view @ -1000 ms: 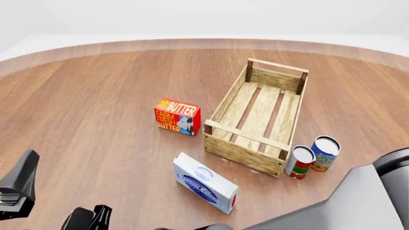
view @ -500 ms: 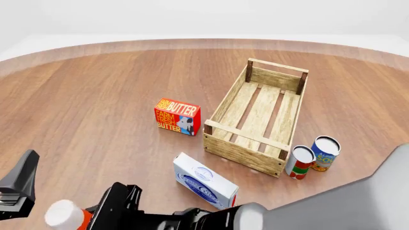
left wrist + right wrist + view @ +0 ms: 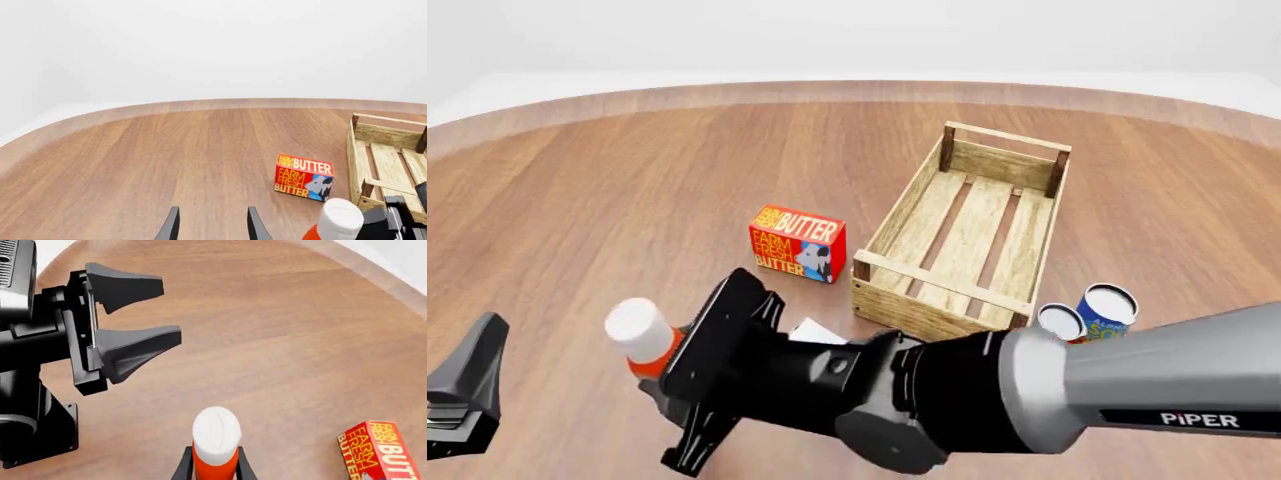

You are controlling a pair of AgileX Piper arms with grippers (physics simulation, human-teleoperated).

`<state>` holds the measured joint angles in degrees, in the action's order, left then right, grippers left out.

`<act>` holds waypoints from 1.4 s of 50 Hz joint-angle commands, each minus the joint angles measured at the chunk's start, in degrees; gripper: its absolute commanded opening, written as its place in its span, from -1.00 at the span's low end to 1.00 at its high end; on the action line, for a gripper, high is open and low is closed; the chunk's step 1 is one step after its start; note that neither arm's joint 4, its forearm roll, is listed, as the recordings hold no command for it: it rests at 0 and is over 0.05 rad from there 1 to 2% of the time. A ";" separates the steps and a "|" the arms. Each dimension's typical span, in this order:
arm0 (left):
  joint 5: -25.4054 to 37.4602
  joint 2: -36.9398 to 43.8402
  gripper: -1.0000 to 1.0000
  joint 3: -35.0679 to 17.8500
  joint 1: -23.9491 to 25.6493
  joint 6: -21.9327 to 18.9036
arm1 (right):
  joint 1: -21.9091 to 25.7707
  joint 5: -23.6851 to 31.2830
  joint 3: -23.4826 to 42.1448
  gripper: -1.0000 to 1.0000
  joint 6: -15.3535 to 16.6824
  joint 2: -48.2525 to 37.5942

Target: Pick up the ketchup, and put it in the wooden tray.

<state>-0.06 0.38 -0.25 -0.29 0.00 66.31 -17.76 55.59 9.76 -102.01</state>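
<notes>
The ketchup [image 3: 651, 352], a red-orange bottle with a white cap, is held upright above the table's near left part, with my right gripper [image 3: 674, 367] shut on its body. In the right wrist view the ketchup [image 3: 216, 437] stands between the two fingers [image 3: 181, 468]. The wooden tray [image 3: 885, 229] lies to the right of the bottle and farther from me, with nothing in it. My left gripper [image 3: 212, 227] is open and holds nothing; it sits low at the near left [image 3: 465, 395], left of the bottle. From the left wrist, the ketchup's cap [image 3: 340, 219] shows beside the tray [image 3: 363, 131].
A red butter box [image 3: 797, 243] stands left of the tray. A white box [image 3: 811, 330] is mostly hidden behind my right arm. Two cans [image 3: 1060, 322] [image 3: 1106, 307] peek out by the tray's near right corner. My right arm [image 3: 1068, 400] spans the near side.
My right gripper has risen from the frame's bottom edge with the ketchup and moved farther over the table. The arm now covers most of the white box and part of the cans.
</notes>
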 commanded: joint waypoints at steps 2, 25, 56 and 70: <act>-0.16 0.13 1.00 0.03 -0.01 -0.02 | -6.18 3.91 1.10 -1.00 1.25 3.79; -0.22 0.19 1.00 0.02 -0.02 -0.02 | -20.97 11.15 1.03 -1.00 3.23 16.42; 0.01 -0.02 1.00 -0.01 -0.05 -0.02 | -42.54 7.59 -2.48 -1.00 3.95 14.94; 0.01 0.00 1.00 -0.01 -0.06 0.00 | -48.66 1.65 -2.70 -1.00 2.99 8.14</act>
<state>-0.04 0.37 -0.27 -0.34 -0.01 21.92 -12.52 52.96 14.19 -90.33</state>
